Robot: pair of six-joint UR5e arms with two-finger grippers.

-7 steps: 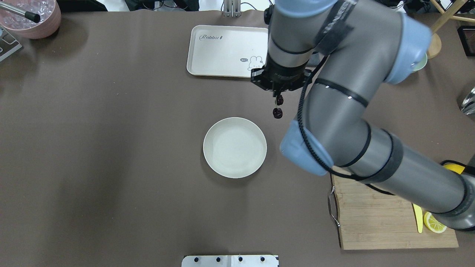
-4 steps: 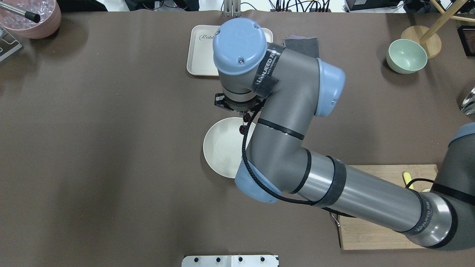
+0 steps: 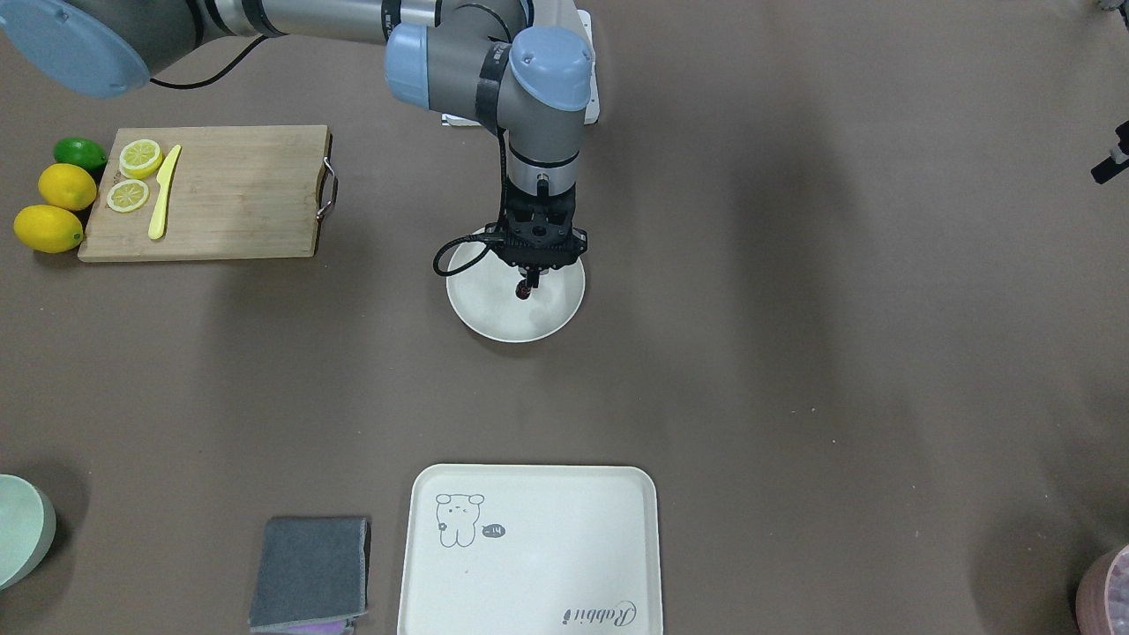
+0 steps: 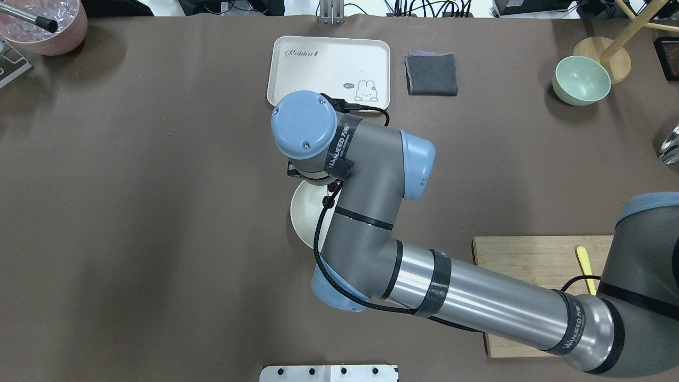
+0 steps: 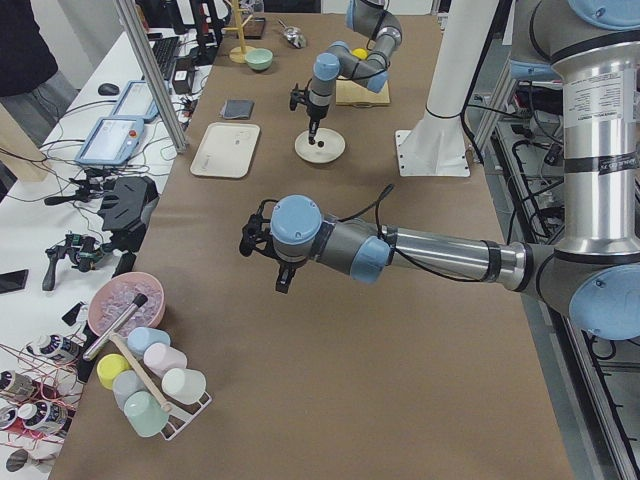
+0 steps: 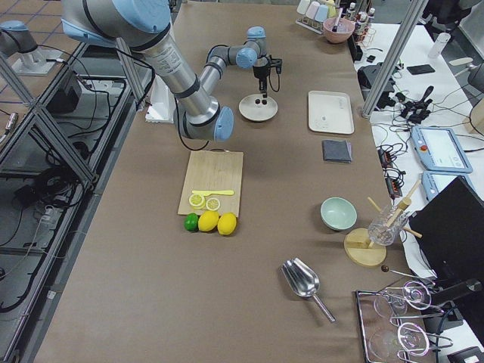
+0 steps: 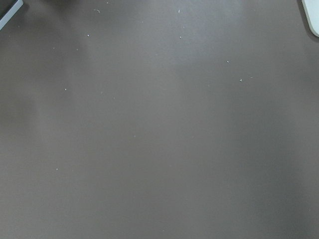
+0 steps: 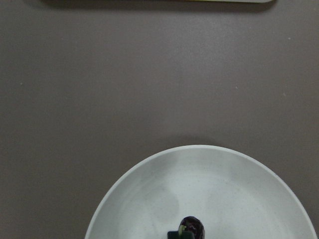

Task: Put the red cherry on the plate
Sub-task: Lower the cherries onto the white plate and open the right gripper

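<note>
Right gripper (image 3: pixel 529 279) is hanging over the round, shallow, matte off-white plate (image 3: pixel 494 310), its jaws pinching the stem of two small, glossy, near-black red cherries (image 3: pixel 525 292), which are dangling low over the plate's smooth inside. Left gripper (image 5: pixel 285 283) is hovering over the dull brown tabletop (image 3: pixel 794 353); cannot tell how its jaws are standing.

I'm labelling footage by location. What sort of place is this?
Most likely a robotics lab staged with kitchen props: an industrial left arm and right arm, control tablets on a side desk, and a cutting board with lemon slices.
</note>
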